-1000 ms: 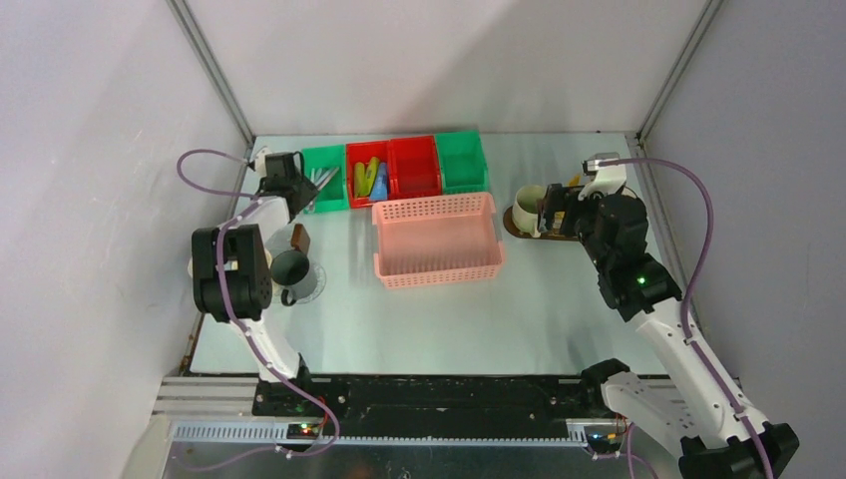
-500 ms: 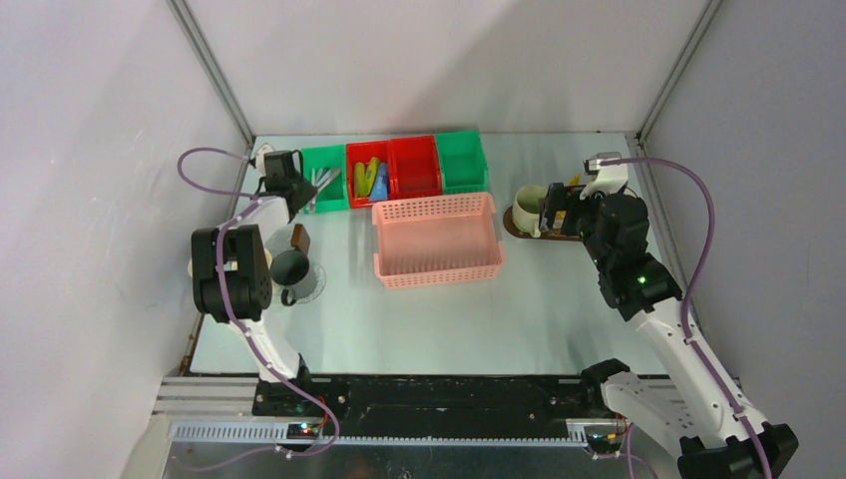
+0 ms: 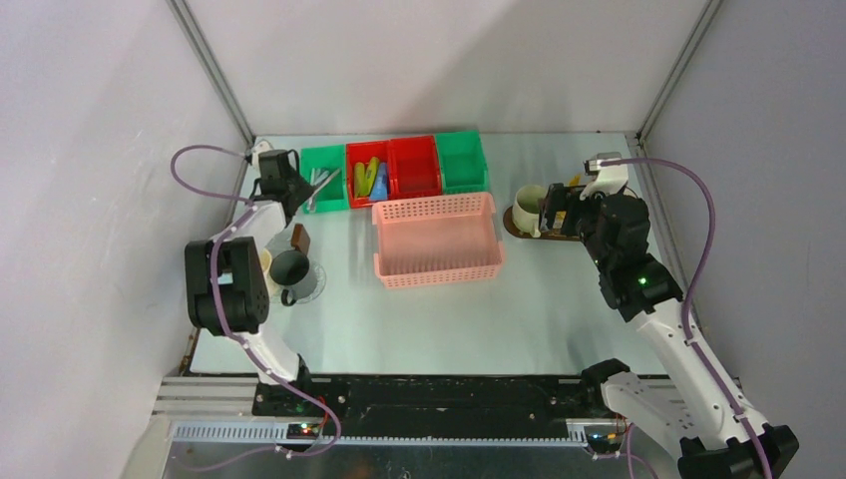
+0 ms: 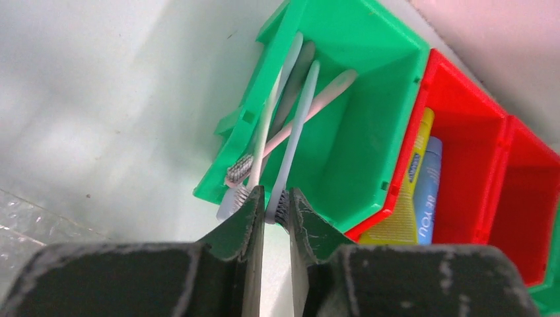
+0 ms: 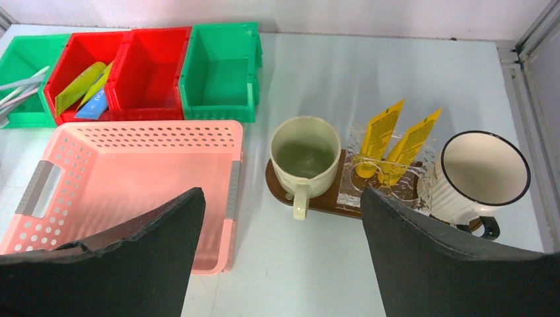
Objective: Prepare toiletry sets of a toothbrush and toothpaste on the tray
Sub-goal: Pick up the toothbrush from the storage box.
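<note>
Several toothbrushes lie in the leftmost green bin [image 4: 356,132], their heads hanging over its near corner. My left gripper [image 4: 275,201] is shut on the bristle head of one pale blue toothbrush [image 4: 297,119]. Yellow and blue toothpaste tubes [image 4: 426,191] lie in the red bin beside it. On the right, the dark brown tray [image 5: 317,201] carries a cream mug [image 5: 305,155], a clear glass with two yellow tubes [image 5: 389,142] and a white black-rimmed mug [image 5: 482,175]. My right gripper [image 5: 280,191] hangs open above the table just in front of the tray, holding nothing.
A pink lattice basket [image 3: 436,239] sits mid-table in front of a row of red and green bins [image 3: 414,165]. A dark mug [image 3: 289,267] stands on a clear disc [image 3: 311,284] by the left arm. Walls close in on both sides.
My left gripper's jaws have closed in onto the toothbrush head at the green bin, and the left arm has shifted slightly. The right arm has not moved.
</note>
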Tool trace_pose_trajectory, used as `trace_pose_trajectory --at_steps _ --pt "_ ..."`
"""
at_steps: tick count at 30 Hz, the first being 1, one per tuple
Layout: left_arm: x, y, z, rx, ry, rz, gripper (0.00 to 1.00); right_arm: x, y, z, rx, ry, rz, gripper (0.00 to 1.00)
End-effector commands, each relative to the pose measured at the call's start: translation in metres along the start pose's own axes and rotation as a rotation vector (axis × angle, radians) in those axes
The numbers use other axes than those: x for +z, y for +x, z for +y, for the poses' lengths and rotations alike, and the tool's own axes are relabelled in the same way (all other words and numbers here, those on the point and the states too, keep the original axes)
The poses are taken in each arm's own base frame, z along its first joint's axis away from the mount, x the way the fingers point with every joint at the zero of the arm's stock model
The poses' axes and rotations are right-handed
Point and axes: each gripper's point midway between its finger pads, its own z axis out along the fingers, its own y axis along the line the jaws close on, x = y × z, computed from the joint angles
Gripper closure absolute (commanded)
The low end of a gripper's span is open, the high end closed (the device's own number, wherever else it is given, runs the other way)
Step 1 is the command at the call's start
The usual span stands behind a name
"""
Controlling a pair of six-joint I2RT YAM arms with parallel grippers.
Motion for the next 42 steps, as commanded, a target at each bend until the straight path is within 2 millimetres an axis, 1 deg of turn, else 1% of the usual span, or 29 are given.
trace_pose_trajectory --at_steps 1,2,6,10,14,16,17,19,20,21,22,23,24,27,28,29,30,31,32,33,34,35,36,37,38,39,40,41,42 --pt "-0.032 -0.041 -0.014 0.051 0.050 -0.110 0.92 -0.004 -0.018 0.006 -0.007 -0.041 -0.068 0.11" --pt "-0.036 -0.040 -0.013 0.070 0.045 -0.105 0.96 -0.005 -0.018 0.008 -0.014 -0.050 -0.071 0.11" --pt "-0.054 -0.045 -0.014 0.123 0.053 -0.102 1.00 -0.007 -0.022 0.016 -0.027 -0.095 -0.084 0.11" --pt "-0.077 -0.049 -0.020 0.165 0.084 -0.097 1.00 -0.010 -0.029 0.027 -0.042 -0.153 -0.111 0.14" --pt "-0.098 -0.051 -0.026 0.205 0.119 -0.078 1.00 -0.012 -0.041 0.045 -0.079 -0.221 -0.168 0.17" --pt "-0.110 -0.052 -0.029 0.219 0.136 -0.072 1.00 -0.012 -0.047 0.055 -0.115 -0.253 -0.198 0.17" --pt "-0.115 -0.051 -0.033 0.226 0.161 -0.061 1.00 -0.012 -0.046 0.066 -0.127 -0.291 -0.200 0.17" --pt "-0.128 -0.050 -0.038 0.238 0.191 -0.048 1.00 -0.013 -0.050 0.083 -0.182 -0.355 -0.235 0.18" --pt "-0.137 -0.049 -0.039 0.243 0.199 -0.039 1.00 -0.015 -0.056 0.092 -0.217 -0.388 -0.269 0.18" --pt "-0.142 -0.049 -0.044 0.255 0.222 -0.032 1.00 -0.015 -0.054 0.103 -0.259 -0.422 -0.278 0.18" --pt "-0.151 -0.046 -0.045 0.263 0.232 -0.017 1.00 -0.018 -0.056 0.116 -0.280 -0.471 -0.300 0.19" --pt "-0.156 -0.045 -0.049 0.273 0.256 -0.008 1.00 -0.017 -0.055 0.122 -0.322 -0.489 -0.310 0.19" --pt "-0.165 -0.041 -0.052 0.282 0.271 0.005 1.00 -0.021 -0.056 0.135 -0.341 -0.536 -0.332 0.19" --pt "-0.187 -0.030 -0.064 0.312 0.342 0.043 1.00 -0.020 -0.052 0.157 -0.413 -0.617 -0.362 0.19" --pt "-0.196 -0.028 -0.065 0.321 0.354 0.049 1.00 -0.024 -0.053 0.168 -0.422 -0.663 -0.386 0.20" --pt "-0.206 -0.023 -0.069 0.331 0.380 0.060 1.00 -0.022 -0.050 0.174 -0.440 -0.683 -0.387 0.20" --pt "-0.211 -0.021 -0.071 0.337 0.394 0.065 1.00 -0.024 -0.049 0.184 -0.451 -0.727 -0.403 0.21" --pt "-0.220 -0.017 -0.073 0.341 0.418 0.075 1.00 -0.025 -0.053 0.189 -0.461 -0.743 -0.431 0.22" --pt "-0.226 -0.012 -0.078 0.351 0.441 0.086 1.00 -0.026 -0.048 0.198 -0.472 -0.787 -0.432 0.22" --pt "-0.237 -0.004 -0.085 0.365 0.480 0.103 1.00 -0.027 -0.052 0.203 -0.485 -0.803 -0.464 0.23" --pt "-0.243 0.001 -0.089 0.370 0.505 0.116 1.00 -0.028 -0.047 0.211 -0.495 -0.843 -0.465 0.23" --pt "-0.251 0.006 -0.093 0.381 0.530 0.124 1.00 -0.032 -0.049 0.219 -0.509 -0.874 -0.497 0.23" --pt "-0.257 0.011 -0.096 0.386 0.552 0.136 1.00 -0.028 -0.044 0.224 -0.526 -0.890 -0.499 0.24" --pt "-0.266 0.015 -0.100 0.394 0.581 0.139 1.00 -0.033 -0.045 0.232 -0.533 -0.923 -0.526 0.24" --pt "-0.269 0.021 -0.102 0.393 0.598 0.155 1.00 -0.030 -0.041 0.237 -0.543 -0.937 -0.528 0.24" --pt "-0.276 0.025 -0.104 0.398 0.621 0.158 1.00 -0.034 -0.043 0.244 -0.547 -0.964 -0.559 0.24" --pt "-0.280 0.029 -0.106 0.397 0.637 0.171 1.00 -0.029 -0.038 0.249 -0.558 -0.975 -0.556 0.25" --pt "-0.286 0.031 -0.108 0.400 0.655 0.172 1.00 -0.032 -0.040 0.256 -0.563 -0.991 -0.585 0.26" --pt "-0.291 0.036 -0.110 0.402 0.676 0.186 1.00 -0.028 -0.034 0.260 -0.579 -0.998 -0.583 0.26"
